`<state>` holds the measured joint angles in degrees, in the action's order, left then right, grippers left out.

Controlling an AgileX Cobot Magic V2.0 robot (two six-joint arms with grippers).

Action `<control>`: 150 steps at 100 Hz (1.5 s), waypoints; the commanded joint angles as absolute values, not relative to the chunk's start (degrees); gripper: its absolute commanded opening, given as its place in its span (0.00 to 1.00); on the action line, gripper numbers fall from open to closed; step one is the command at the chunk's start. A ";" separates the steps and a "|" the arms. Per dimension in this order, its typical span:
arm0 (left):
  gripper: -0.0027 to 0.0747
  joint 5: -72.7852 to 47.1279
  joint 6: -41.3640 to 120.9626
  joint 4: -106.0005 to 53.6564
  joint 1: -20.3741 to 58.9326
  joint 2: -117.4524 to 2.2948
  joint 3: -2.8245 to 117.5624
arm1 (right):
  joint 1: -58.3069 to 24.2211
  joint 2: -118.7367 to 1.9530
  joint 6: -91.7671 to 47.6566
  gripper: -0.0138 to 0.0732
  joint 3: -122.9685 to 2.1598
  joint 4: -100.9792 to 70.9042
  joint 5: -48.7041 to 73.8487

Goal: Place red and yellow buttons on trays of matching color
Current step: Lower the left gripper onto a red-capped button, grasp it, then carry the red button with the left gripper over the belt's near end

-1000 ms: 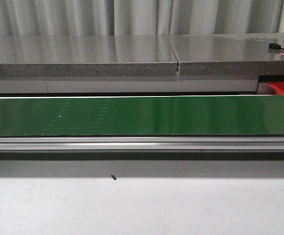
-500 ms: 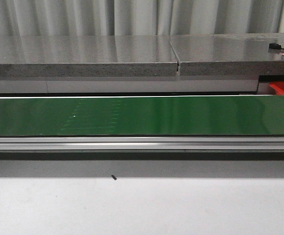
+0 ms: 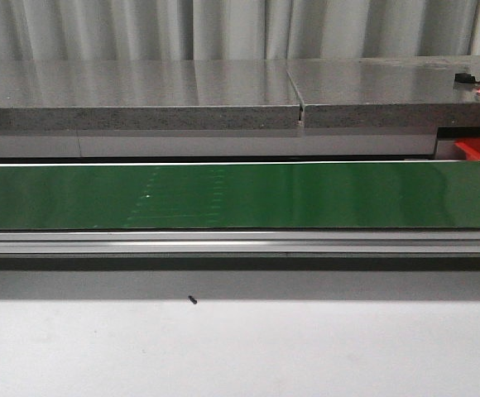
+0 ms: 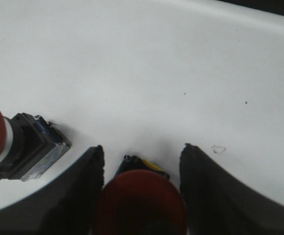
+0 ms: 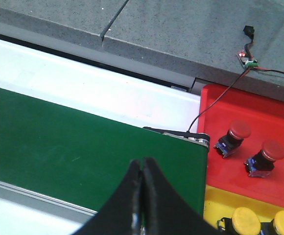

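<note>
White tabletop lay under my left tool, spread around a red button but not yet pinching it, so I judged closing was next; my right tool hung pressed together over the green belt near the red tray.

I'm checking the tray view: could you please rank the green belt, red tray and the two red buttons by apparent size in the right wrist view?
1. green belt, largest.
2. red tray.
3. The two red buttons look alike; I won't rank them.
</note>
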<state>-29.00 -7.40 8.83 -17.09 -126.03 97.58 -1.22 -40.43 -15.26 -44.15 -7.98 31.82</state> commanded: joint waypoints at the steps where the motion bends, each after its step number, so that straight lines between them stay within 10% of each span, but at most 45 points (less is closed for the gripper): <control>1: 0.30 -26.26 -7.45 9.96 -17.04 -122.45 99.45 | -1.33 -40.29 -15.65 0.08 -45.57 -7.73 28.01; 78: 0.19 -39.59 -7.51 2.82 -17.91 -102.33 98.41 | -1.33 -40.29 -15.65 0.08 -45.57 -7.73 28.01; 150: 0.19 -31.15 -5.86 -3.44 -7.50 -83.36 68.04 | -1.33 -40.29 -15.65 0.08 -45.57 -7.73 28.01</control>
<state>-36.80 -5.94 -1.92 -8.59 -85.89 68.15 -1.22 -40.43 -15.26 -44.15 -7.98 31.82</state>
